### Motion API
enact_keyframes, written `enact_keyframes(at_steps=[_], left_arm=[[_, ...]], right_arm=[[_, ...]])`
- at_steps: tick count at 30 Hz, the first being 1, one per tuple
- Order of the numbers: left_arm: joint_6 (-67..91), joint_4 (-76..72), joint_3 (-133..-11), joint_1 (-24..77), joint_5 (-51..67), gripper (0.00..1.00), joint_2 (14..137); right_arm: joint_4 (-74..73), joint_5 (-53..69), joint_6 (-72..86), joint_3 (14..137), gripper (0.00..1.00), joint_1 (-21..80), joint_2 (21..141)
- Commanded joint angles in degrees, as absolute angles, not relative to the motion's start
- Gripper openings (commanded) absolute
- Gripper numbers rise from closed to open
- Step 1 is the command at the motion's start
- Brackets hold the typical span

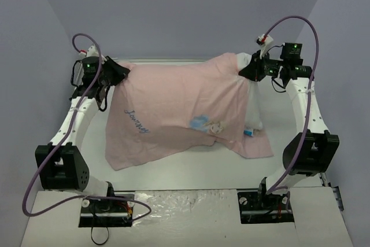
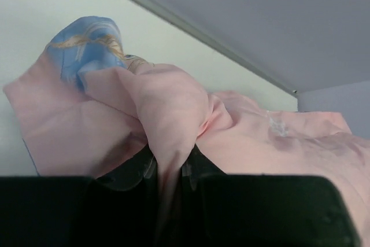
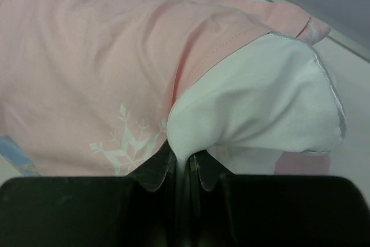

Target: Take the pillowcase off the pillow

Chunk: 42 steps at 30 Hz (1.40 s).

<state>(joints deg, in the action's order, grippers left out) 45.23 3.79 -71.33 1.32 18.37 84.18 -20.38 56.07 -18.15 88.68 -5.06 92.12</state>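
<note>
Pillowcase (image 1: 173,117) long axis left–right, mouth rightward — left gripper (image 2: 171,169) clamped on it, right gripper (image 3: 182,163) on pillow (image 3: 260,102) corner

At the far edge of the white table (image 1: 191,169), our left gripper (image 1: 119,73) holds the far left corner of the pink pillowcase (image 1: 173,102) up off the surface, while our right gripper (image 1: 250,72) grips the far right corner, where the white pillow (image 1: 245,60) pokes out of the case. The pink side faces up, showing dark script (image 1: 137,121) and a small blue princess print (image 1: 207,124). Along the right edge we see more of the pillow and its blue-and-white tag (image 1: 248,133). Lavender walls (image 1: 173,10) close in the table on three sides.
</note>
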Motion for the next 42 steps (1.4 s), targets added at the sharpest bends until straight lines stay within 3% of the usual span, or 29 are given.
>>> enact_keyframes(at_steps=[1, 9, 13, 15, 16, 17, 21, 27, 32, 42], left_arm=[[45.2, -3.9, -71.1, 0.4, 18.7, 0.02, 76.0], [46.7, -7.8, -53.0, -1.7, 8.7, 0.02, 61.7], [50.4, -12.6, -41.8, -1.6, 9.8, 0.02, 55.5], [51.1, -15.0, -38.0, -1.0, 10.9, 0.02, 51.8], [50.8, -15.0, -35.4, -0.7, 11.9, 0.02, 49.2], [50.5, -14.9, -34.5, -0.6, 12.5, 0.02, 47.8], [48.1, -12.7, -30.9, -0.6, 14.7, 0.02, 40.9], [46.1, -8.4, -30.0, -0.6, 14.6, 0.02, 33.7], [46.1, -7.4, -30.2, -0.6, 14.4, 0.02, 32.4], [45.8, -6.1, -31.3, -0.6, 13.4, 0.02, 31.7]], right_arm=[[-18.5, 57.7, -24.9, 92.4, 0.00, -2.8, 85.7], [-18.6, 57.2, -34.3, 73.9, 0.00, -0.4, 74.7], [-21.0, 55.5, -37.5, 64.4, 0.10, -0.4, 70.7], [-21.6, 54.8, -36.9, 61.1, 0.26, -0.4, 68.6], [-21.7, 54.7, -35.6, 60.6, 0.42, -0.4, 68.0], [-21.6, 54.7, -34.5, 60.5, 0.48, -0.4, 67.6], [-20.8, 53.5, -25.5, 66.5, 0.67, -1.1, 69.2], [-16.9, 54.8, -2.8, 78.5, 0.84, -7.6, 76.9], [-16.8, 49.7, 9.5, 79.7, 0.88, -9.2, 81.4], [-16.9, 56.4, 8.6, 69.6, 0.92, -14.1, 79.3]])
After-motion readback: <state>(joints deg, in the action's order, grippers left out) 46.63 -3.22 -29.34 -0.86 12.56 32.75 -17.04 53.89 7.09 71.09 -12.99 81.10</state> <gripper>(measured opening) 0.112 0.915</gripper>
